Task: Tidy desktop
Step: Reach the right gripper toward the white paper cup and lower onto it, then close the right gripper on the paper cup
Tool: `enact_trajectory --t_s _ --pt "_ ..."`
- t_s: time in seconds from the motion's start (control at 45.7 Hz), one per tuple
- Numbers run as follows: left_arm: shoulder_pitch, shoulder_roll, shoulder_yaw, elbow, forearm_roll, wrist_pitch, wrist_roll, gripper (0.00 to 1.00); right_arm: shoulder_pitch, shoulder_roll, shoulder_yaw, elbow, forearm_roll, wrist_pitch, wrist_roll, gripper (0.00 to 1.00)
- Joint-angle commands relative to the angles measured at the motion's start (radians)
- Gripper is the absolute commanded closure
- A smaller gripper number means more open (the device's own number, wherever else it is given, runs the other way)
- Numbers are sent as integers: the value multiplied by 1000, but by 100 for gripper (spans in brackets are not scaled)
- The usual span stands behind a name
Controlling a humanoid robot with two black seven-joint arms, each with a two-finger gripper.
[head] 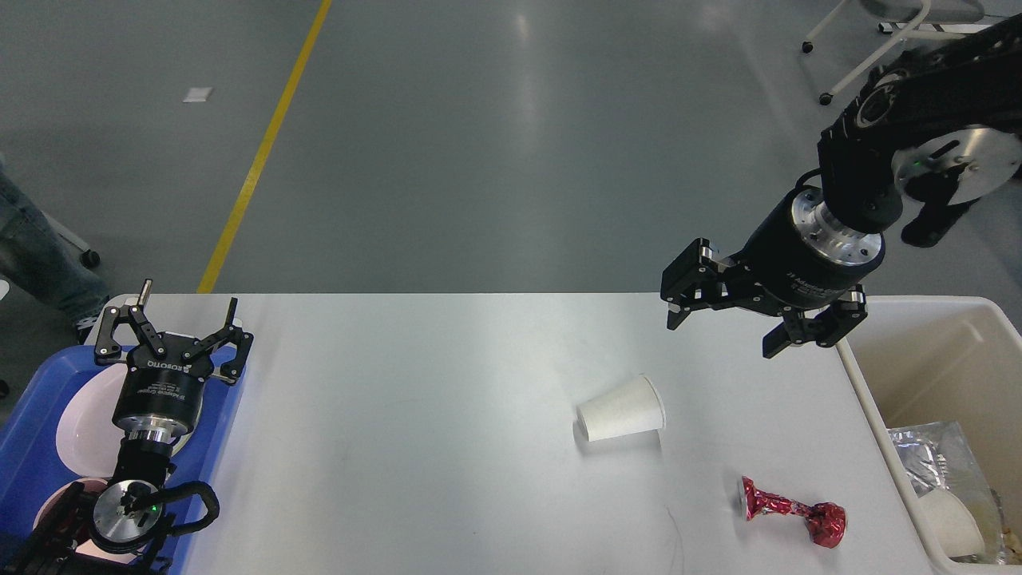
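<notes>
White and matte, the desktop (415, 447) filled the lower part of the head view, with grey floor and a yellow line beyond it. Nearest lay a crushed red foil wrapper (790, 511), twisted thin in the middle, on the right part of the surface and near the cream bin (870, 399), which already held crumpled silver foil and a cup. It looked nearly weightless and soft, likely to deform further under the fingers; the narrow twisted waist seemed the surest place to pinch. A little farther back a white paper cup (621, 409) lay on its side, mouth toward the right. It appeared light, thin-walled and easily crushed, and it could roll, so a gentle grip across the wall near the rim would probably suit. At the left edge the blue tray (24, 447) held white dishes, and the left gripper (177, 335) rested above it with its fingers spread apart, empty. Farthest, the right gripper (738, 319) hovered over the desktop's rear right, fingers wide apart and holding nothing, just beyond the cup
</notes>
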Motion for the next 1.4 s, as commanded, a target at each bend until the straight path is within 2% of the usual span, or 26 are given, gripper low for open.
enact_trajectory --t_s 0.0,0.131,0.197,0.263,0.526,0.723,0.92,1.27,1.38 --pt "-1 0 0 0 0 0 0 3 -133 57 1 -30 213 -123 2 4" --pt "-1 0 0 0 0 0 0 3 -268 100 1 -49 457 -307 8 1" --pt "-1 0 0 0 0 0 0 3 -337 123 9 -80 526 -432 11 0" --pt "-1 0 0 0 0 0 0 3 -386 136 43 -103 535 -491 14 0" --pt "-1 0 0 0 0 0 0 3 -651 152 263 -335 541 -506 12 0" --pt "-1 0 0 0 0 0 0 3 -793 256 276 -529 534 -512 6 0" --pt "-1 0 0 0 0 0 0 3 -957 305 279 -724 534 -514 5 0" --pt "-1 0 0 0 0 0 0 3 -1040 305 297 -850 535 -549 8 3" --pt "-1 0 0 0 0 0 0 4 -1046 305 305 -861 535 -549 9 15"
